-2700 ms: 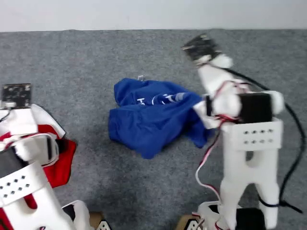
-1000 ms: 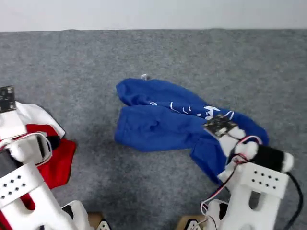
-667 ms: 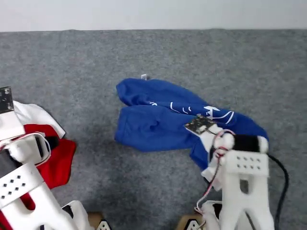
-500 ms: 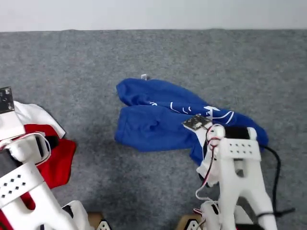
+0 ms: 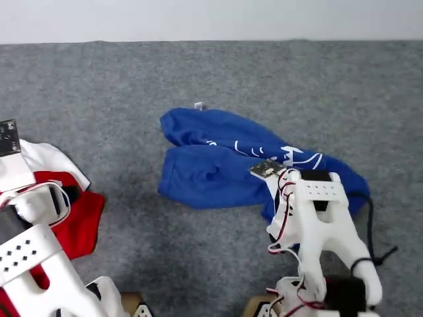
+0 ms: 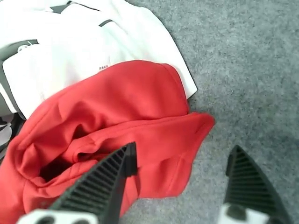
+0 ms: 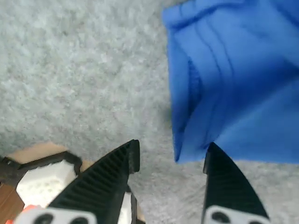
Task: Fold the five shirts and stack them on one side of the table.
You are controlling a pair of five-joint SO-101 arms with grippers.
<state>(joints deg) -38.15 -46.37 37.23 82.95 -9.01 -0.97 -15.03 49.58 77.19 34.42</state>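
Observation:
A blue shirt point(image 5: 231, 165) lies crumpled and spread across the middle of the grey table, one corner reaching toward the front right. My right arm point(image 5: 317, 205) stands over that corner. In the right wrist view my right gripper point(image 7: 172, 161) is open just above the mat, with the blue shirt point(image 7: 233, 84) and its hem edge between the fingertips. At the front left, a red shirt point(image 5: 82, 221) lies on a white shirt point(image 5: 49, 158) under my left arm point(image 5: 30, 224). My left gripper point(image 6: 180, 179) hangs open over the red shirt point(image 6: 107, 121) and the white shirt point(image 6: 70, 46).
The grey mat point(image 5: 132, 79) runs to a white wall at the back. Both arm bases point(image 5: 264, 307) stand at the front edge. Bare mat lies behind the blue shirt and between the two piles.
The blue shirt was bunched 2.7 s ago; its right side now lies drawn out toward the front right. Over the last second the right arm drew back toward its base; the shirt stayed still.

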